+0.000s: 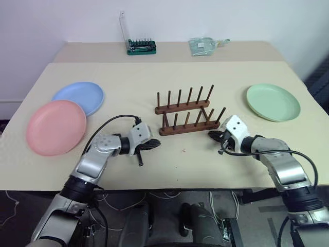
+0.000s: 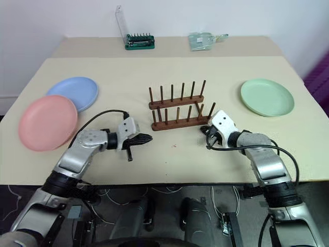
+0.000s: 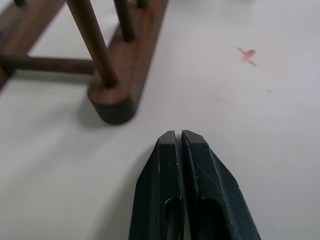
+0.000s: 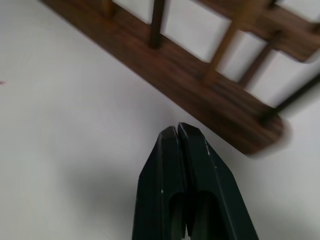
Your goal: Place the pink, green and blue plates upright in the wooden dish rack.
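The wooden dish rack (image 1: 188,111) stands in the middle of the bench (image 1: 154,77), with no plates in it. The pink plate (image 1: 55,127) lies flat near the left edge. The blue plate (image 1: 78,97) lies just behind it, and the two look like they touch. The green plate (image 1: 272,102) lies flat far off on the right side. The left gripper (image 3: 180,137) hangs low just by the rack's left end, its jaws pressed together with nothing in them. The right gripper (image 4: 177,129) is near the rack's right end, jaws together too, holding nothing.
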Available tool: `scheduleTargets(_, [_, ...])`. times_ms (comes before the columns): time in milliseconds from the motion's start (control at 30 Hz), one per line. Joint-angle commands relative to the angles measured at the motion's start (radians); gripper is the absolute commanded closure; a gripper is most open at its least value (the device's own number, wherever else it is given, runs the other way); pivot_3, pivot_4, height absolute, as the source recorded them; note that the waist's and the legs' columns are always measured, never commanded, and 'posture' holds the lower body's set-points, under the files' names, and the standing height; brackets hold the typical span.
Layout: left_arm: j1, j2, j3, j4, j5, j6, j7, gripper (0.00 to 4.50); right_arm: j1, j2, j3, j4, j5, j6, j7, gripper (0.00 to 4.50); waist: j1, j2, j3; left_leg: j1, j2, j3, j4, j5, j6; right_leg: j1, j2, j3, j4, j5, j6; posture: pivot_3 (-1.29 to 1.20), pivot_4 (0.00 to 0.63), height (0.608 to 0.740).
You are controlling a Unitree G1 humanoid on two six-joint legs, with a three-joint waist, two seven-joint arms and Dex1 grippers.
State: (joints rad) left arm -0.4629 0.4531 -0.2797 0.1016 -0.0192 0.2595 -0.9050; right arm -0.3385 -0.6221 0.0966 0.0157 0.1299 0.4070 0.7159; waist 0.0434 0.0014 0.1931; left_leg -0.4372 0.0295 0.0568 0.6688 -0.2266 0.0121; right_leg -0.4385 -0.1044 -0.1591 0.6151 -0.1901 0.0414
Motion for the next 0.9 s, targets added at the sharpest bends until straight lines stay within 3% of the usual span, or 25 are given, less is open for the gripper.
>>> scheduleTargets(33, [-0.038,-0.026,-0.019,0.174,0.102,-0.021,0.134,4.35,-0.053,0.032,0.025,0.071,-0.065,-0.016,-0.059,4.50,-0.001,0.000,-0.002,0.000,0.000,0.000,0.000,0.000,0.000,0.001,0.000,0.000,0.000,0.000,0.000,0.00,0.150,0.730])
scheduleTargets(267, [-0.173,-0.094,0.003,0.441,0.136,-0.143,0.292,4.35,-0.193,0.107,0.021,0.295,-0.137,-0.098,-0.170,4.50,-0.008,0.000,-0.005,0.011,0.002,0.001,-0.001,-0.002,-0.003,0.010,0.001,0.000,-0.002,0.000,0.000,0.00,0.150,0.730])
scheduleTargets(533, [-0.269,-0.132,0.023,0.619,0.133,-0.219,0.356,4.35,-0.322,0.145,0.012,0.506,-0.162,-0.202,-0.212,4.50,-0.024,0.000,-0.005,0.011,0.002,0.002,-0.002,0.000,0.000,0.009,0.001,0.000,0.000,0.001,0.001,0.00,0.150,0.730])
scheduleTargets(900, [-0.247,-0.138,0.046,0.645,0.142,-0.241,0.411,4.35,-0.275,0.123,-0.015,0.462,-0.156,-0.221,-0.207,4.50,-0.033,0.000,-0.005,0.011,0.002,0.002,-0.002,0.000,0.000,0.009,0.000,0.000,0.000,0.002,0.003,0.00,0.150,0.730])
